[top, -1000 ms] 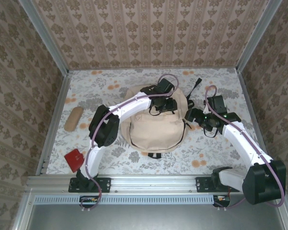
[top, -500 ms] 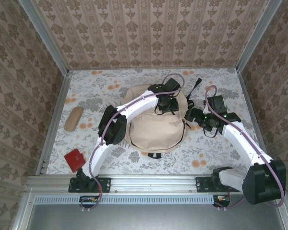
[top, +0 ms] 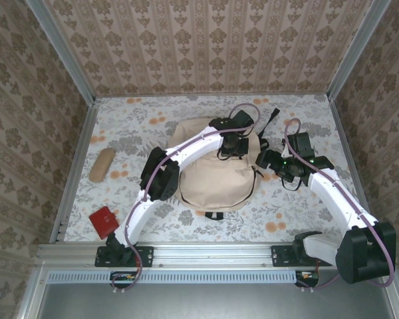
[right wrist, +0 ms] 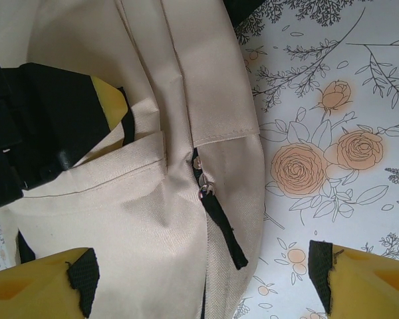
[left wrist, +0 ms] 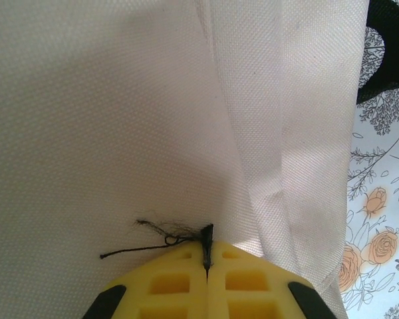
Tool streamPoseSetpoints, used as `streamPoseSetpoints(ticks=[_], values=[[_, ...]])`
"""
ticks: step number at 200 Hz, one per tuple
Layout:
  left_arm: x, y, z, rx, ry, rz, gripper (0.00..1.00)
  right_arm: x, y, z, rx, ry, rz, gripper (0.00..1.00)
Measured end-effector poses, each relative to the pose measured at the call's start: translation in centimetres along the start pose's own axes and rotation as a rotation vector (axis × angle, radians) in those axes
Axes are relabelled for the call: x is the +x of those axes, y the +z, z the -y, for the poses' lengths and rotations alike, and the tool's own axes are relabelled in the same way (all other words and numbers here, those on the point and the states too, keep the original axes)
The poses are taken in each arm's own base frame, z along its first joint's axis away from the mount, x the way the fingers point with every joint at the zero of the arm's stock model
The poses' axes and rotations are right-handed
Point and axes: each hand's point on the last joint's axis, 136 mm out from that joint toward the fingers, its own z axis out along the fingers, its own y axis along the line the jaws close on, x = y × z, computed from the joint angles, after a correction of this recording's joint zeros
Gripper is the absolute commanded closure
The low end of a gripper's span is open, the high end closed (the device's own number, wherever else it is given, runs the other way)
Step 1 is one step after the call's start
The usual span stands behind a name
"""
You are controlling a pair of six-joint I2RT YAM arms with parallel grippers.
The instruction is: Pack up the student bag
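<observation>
Left arm has dropped lower over the bag's upper part, and its jaws have gone from part open to fully closed; right arm hasn't budged.

Left to right:
- pencil case [top: 102, 164], one, tan, on the table [top: 306, 212] well left of the bag, not packed.
- red flat item [top: 104, 222], one, near the front left edge, can't tell what it is, not packed.
- left gripper [top: 231, 146], over the bag's upper part. On its wrist cam the yellow tips meet with only their own black pads between them, a loose thread beside them.
- bag [top: 209, 179], one, beige, lying flat mid-table, zip looks closed.
- right gripper [top: 269, 163], jaws wide, holding nothing, just off the bag's right edge. Its cam shows one zip pull [right wrist: 205, 194] with a black pull strap between my two fingers.

Counts: two arms, one bag, two loose items outside it.

My read: the left is closed over the bag, probably to hold it while the right goes for the zip. Opening isn't started, so the task is early.
</observation>
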Motion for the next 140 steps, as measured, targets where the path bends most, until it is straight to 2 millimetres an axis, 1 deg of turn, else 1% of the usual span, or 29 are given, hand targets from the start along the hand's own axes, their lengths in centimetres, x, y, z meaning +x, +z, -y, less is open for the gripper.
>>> streamPoseSetpoints(ticks=[12,27,43,59,75,83,103,120,140], values=[[-0.1,-0.2,-0.1,-0.001,0.009,0.011,1.0,0.0,0.0,-0.1,-0.005,0.002,0.0,0.15],[0.1,-1.0,-0.5,-0.005,0.022,0.028,1.0,0.0,0.1,-0.5,-0.03,-0.001,0.0,0.18],[0.3,-2.7,-0.7,0.01,0.038,0.053,1.0,-0.1,0.2,-1.4,-0.074,0.0,-0.008,0.2],[0.3,-4.9,-0.5,0.051,0.058,0.095,1.0,-0.4,0.5,-2.3,-0.124,0.011,-0.013,0.22],[0.2,-6.6,-0.1,0.098,0.072,0.136,1.0,-0.7,1.3,-2.9,-0.153,0.021,-0.023,0.24],[0.2,-7.2,0.1,0.118,0.079,0.151,1.0,-0.7,1.9,-3.0,-0.16,0.03,-0.035,0.26],[0.2,-7.4,0.3,0.154,0.088,0.17,1.0,-0.6,3.6,-3.0,-0.174,0.052,-0.074,0.28],[0.2,-6.7,-0.1,0.167,0.086,0.169,1.0,-0.6,4.9,-3.2,-0.186,0.074,-0.111,0.3],[0.5,-6.0,-0.5,0.177,0.082,0.161,1.0,-1.4,6.5,-3.8,-0.203,0.087,-0.131,0.37]])
